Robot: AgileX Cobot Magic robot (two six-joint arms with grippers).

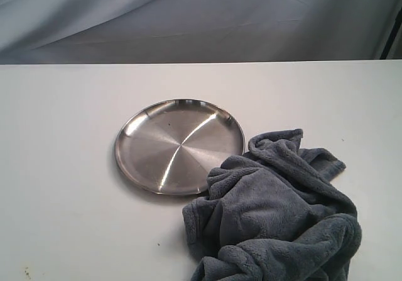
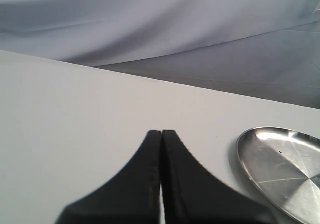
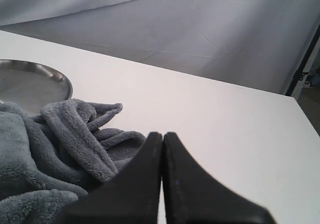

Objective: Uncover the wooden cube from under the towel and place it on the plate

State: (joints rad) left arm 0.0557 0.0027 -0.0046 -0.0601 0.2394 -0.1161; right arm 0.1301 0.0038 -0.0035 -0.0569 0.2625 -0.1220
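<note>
- Towel (image 1: 276,212) is heaped against the plate (image 1: 163,149); the wooden cube is hidden, likely underneath.
- Left gripper (image 2: 161,132) is shut and empty, with the plate off to one side.
- Right gripper (image 3: 162,134) is shut and empty, with the towel just beside its fingers: nearer arm.

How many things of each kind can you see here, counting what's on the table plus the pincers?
Plate: 1
Towel: 1
Pincers: 2, the left pincer and the right pincer, both shut
Wooden cube: 0 in view
Total: 4
</note>
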